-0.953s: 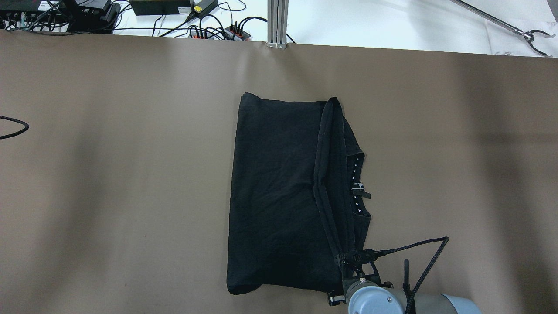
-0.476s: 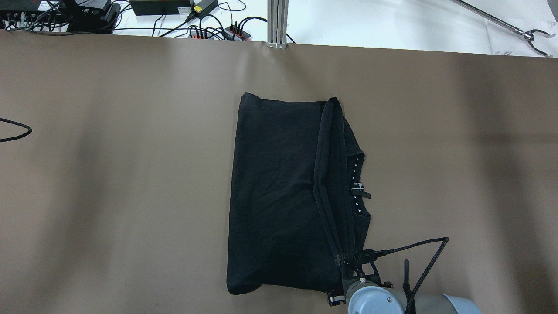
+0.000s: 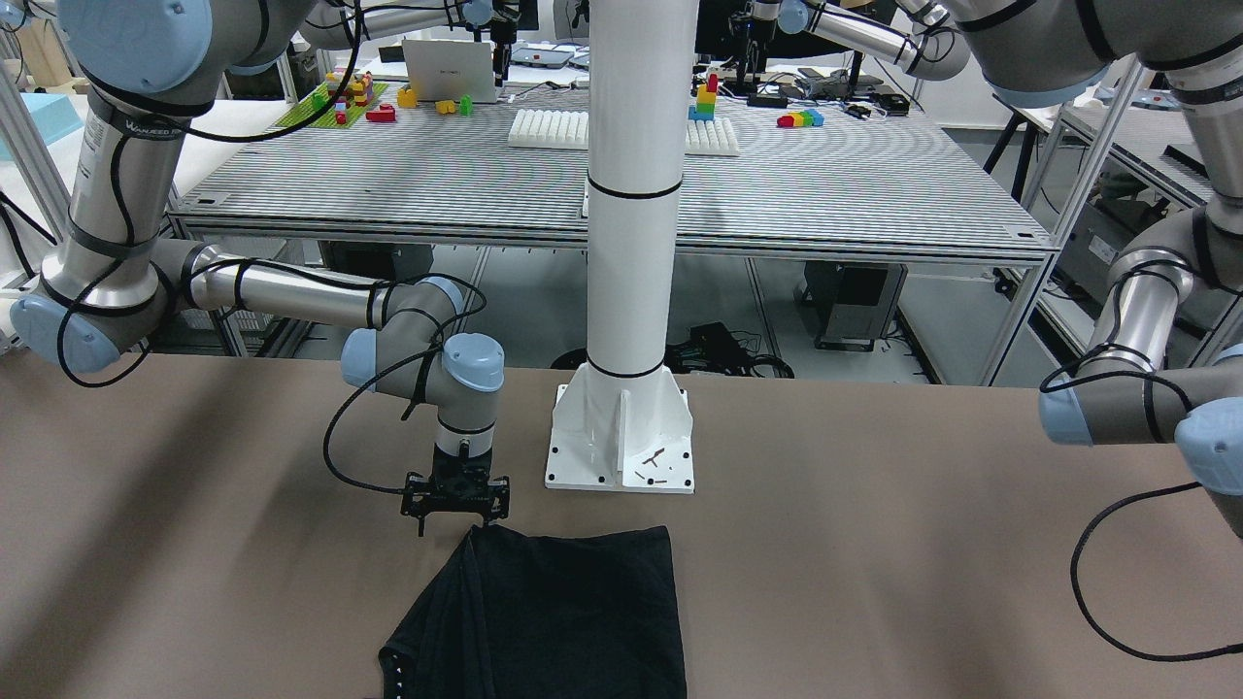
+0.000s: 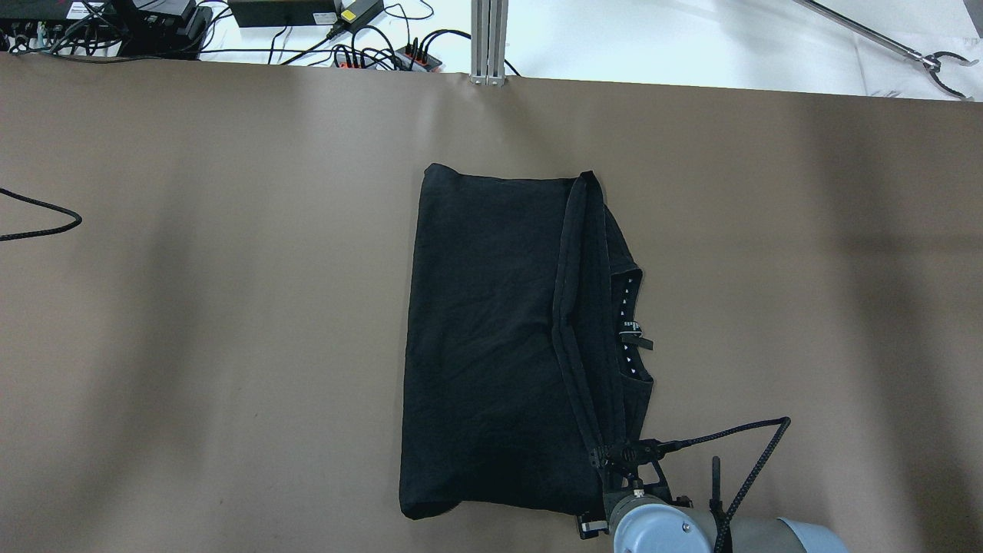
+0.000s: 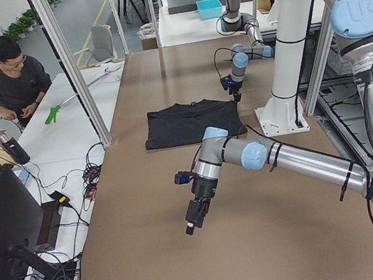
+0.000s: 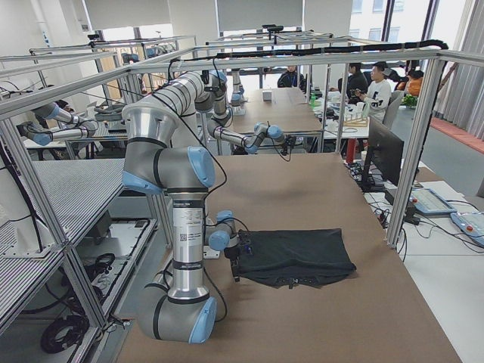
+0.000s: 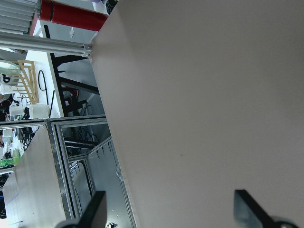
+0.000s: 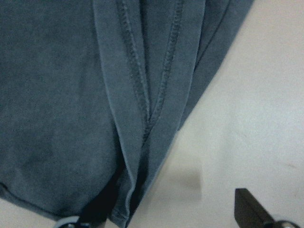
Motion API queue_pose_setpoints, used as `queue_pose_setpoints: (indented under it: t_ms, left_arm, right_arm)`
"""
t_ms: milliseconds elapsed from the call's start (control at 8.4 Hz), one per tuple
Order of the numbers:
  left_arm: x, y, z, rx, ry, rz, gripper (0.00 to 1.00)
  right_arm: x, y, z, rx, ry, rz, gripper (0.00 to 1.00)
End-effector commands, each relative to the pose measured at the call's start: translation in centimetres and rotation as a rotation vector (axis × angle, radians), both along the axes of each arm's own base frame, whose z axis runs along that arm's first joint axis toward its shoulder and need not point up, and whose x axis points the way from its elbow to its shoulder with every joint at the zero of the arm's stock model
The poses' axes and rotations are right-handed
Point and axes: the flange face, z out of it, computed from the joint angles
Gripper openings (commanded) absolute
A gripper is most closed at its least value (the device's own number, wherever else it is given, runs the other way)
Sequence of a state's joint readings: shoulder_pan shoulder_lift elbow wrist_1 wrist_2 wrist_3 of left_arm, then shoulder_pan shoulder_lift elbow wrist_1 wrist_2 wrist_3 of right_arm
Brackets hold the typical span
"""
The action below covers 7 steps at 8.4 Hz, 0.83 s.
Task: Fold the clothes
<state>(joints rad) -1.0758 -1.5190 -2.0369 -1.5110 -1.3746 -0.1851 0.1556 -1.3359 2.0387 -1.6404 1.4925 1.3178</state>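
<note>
The clothes point(image 4: 491, 338) are one black garment, folded over and lying flat mid-table, with its hemmed edges running along its right side. My right gripper point(image 3: 453, 524) sits low at the garment's corner nearest the robot. In the right wrist view it point(image 8: 171, 213) is open: one finger point(image 8: 92, 216) is over the fabric point(image 8: 71, 95), the other point(image 8: 251, 209) over bare table, and the double hem lies between them. My left gripper point(image 7: 171, 213) is open with only bare table between its fingers. It hovers above the table point(image 5: 193, 220), well away from the garment point(image 5: 191, 121).
A white pillar's base plate point(image 3: 621, 437) stands just behind the garment, beside the right arm. The left arm's black cable point(image 4: 46, 223) loops in at the overhead view's left edge. Seated people point(image 5: 16, 74) and a monitor point(image 5: 10, 239) are past the table's far side.
The left arm's cable loop at the overhead view's left edge has slid further right into the picture. The right arm and the garment have not moved.
</note>
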Motion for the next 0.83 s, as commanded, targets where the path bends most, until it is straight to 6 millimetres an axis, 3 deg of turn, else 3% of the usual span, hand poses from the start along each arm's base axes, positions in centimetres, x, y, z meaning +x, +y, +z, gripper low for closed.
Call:
queue_pose_setpoints:
  t_ms: [0,596,715]
  left_arm:
    - [-0.4,0.3,-0.3,0.003,0.005,-0.005,0.94]
    - [-0.5,0.3,1.9,-0.04,-0.022,-0.016,0.94]
    - [-0.2,-0.1,3.9,-0.075,-0.045,-0.008,0.94]
  right_arm:
    - [34.9,-28.0,7.5,0.309,0.484,-0.154,0.95]
    - [33.5,-29.3,6.8,0.322,0.481,-0.154,0.95]
    - [33.6,-29.2,6.4,0.33,0.478,-0.149,0.95]
